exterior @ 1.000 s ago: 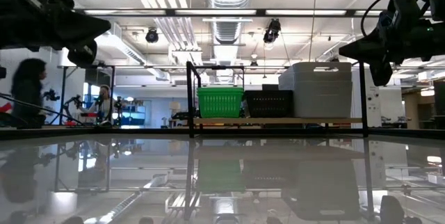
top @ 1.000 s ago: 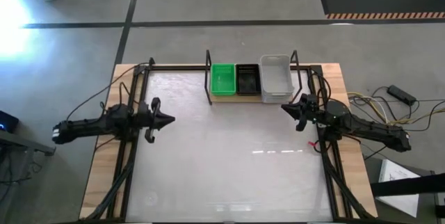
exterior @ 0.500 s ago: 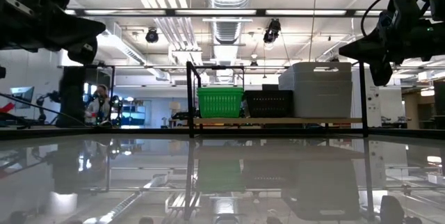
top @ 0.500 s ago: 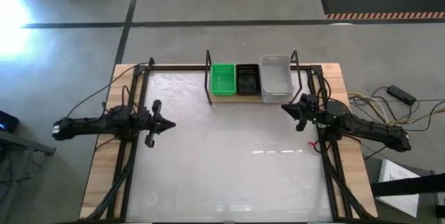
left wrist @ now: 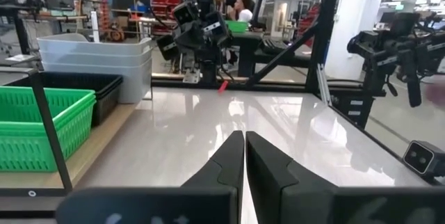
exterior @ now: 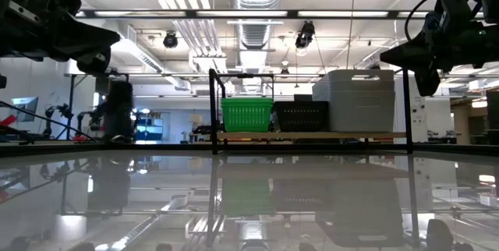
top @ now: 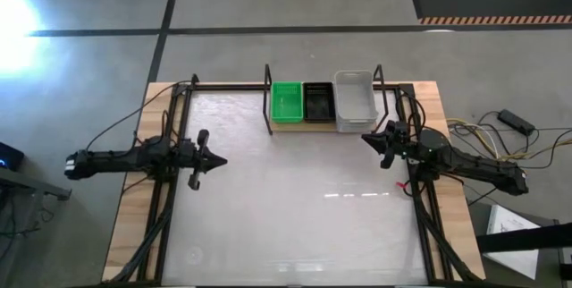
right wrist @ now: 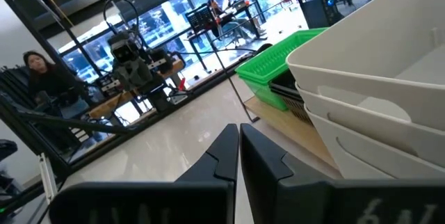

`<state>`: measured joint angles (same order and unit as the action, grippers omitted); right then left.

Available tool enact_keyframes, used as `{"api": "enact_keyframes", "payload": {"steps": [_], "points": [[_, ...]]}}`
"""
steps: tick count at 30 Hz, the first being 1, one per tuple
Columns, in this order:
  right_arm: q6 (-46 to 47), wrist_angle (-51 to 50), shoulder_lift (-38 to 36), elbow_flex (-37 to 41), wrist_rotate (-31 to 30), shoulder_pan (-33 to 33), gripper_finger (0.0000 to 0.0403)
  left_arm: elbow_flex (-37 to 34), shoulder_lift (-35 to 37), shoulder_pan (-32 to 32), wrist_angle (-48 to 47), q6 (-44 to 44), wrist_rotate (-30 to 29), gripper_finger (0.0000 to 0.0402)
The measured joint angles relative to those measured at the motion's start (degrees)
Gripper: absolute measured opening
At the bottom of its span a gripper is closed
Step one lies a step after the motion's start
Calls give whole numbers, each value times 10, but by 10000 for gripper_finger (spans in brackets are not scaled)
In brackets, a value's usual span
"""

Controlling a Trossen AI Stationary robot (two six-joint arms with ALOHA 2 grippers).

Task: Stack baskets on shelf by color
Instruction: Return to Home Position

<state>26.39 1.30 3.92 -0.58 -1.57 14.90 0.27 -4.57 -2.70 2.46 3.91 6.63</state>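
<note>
On the wooden shelf [top: 297, 125] at the table's far edge stand three stacks of baskets side by side: green [top: 287, 101], black mesh [top: 318, 101] and translucent white-grey [top: 355, 100]. In the low view the green [exterior: 247, 114], black [exterior: 301, 115] and white-grey [exterior: 359, 100] stacks rest on the plank. My left gripper [top: 220, 158] hovers shut over the table's left side, clear of everything. My right gripper [top: 365, 138] hovers shut just in front of the white-grey stack, which fills the right side of the right wrist view [right wrist: 375, 92].
Black posts [top: 268, 100] of the shelf frame rise at both its ends. Black rails [top: 170, 145] and cables run along the table's left and right sides. The white tabletop [top: 295, 207] spreads between the arms. A person [exterior: 117, 111] moves in the room beyond.
My left gripper has sunk slightly and shifted a little toward the table's front edge, staying shut. The right arm and the baskets have kept still. A person in the room behind has walked across.
</note>
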Motion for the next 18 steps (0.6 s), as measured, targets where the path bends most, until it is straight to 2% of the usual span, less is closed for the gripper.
{"api": "enact_keyframes", "payload": {"steps": [14,15,18], "points": [[0,0,-3,0,-5,-10,9,0,-7,0,0,1,0,0],[-9,-2,-11,-1,-10,-29,9,0,-7,0,0,1,0,0],[-142,-2,-39,0,-5,-78,9,0,-8,0,1,1,0,0]]}}
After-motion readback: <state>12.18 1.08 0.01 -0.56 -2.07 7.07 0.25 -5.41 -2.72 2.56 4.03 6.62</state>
